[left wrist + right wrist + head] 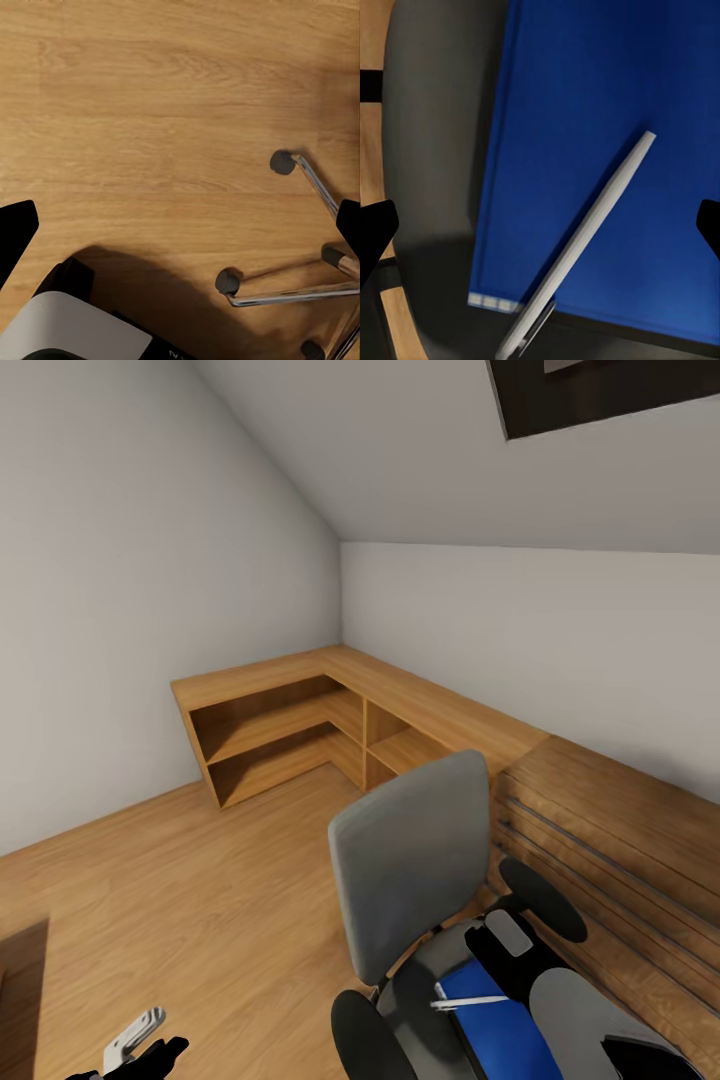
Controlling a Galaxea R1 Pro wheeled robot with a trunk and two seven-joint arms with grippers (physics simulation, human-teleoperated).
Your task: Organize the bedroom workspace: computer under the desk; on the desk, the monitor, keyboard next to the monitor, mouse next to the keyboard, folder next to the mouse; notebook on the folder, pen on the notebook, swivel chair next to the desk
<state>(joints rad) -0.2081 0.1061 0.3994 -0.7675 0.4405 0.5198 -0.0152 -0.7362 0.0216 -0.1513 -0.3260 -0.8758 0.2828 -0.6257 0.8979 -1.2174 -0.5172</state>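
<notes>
One swivel chair (410, 860), seat carrying one blue folder (607, 150) and one pen (585, 240) lying across it. Right gripper (540, 225) spread wide above the pen, grasping nothing. Left gripper (187, 225) likewise released over bare floor (150, 112).

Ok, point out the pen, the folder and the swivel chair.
pen (585, 244): right wrist view, middle of its white barrel.
folder (577, 97): right wrist view, bare blue cover above the pen.
swivel chair (410, 860): head view, centre of the grey backrest.

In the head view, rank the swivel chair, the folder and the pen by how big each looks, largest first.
1. swivel chair: by far the largest, its grey backrest alone outsizes the others.
2. folder: a blue patch on the seat, partly hidden by the right arm.
3. pen: a thin white sliver lying on the folder.
</notes>
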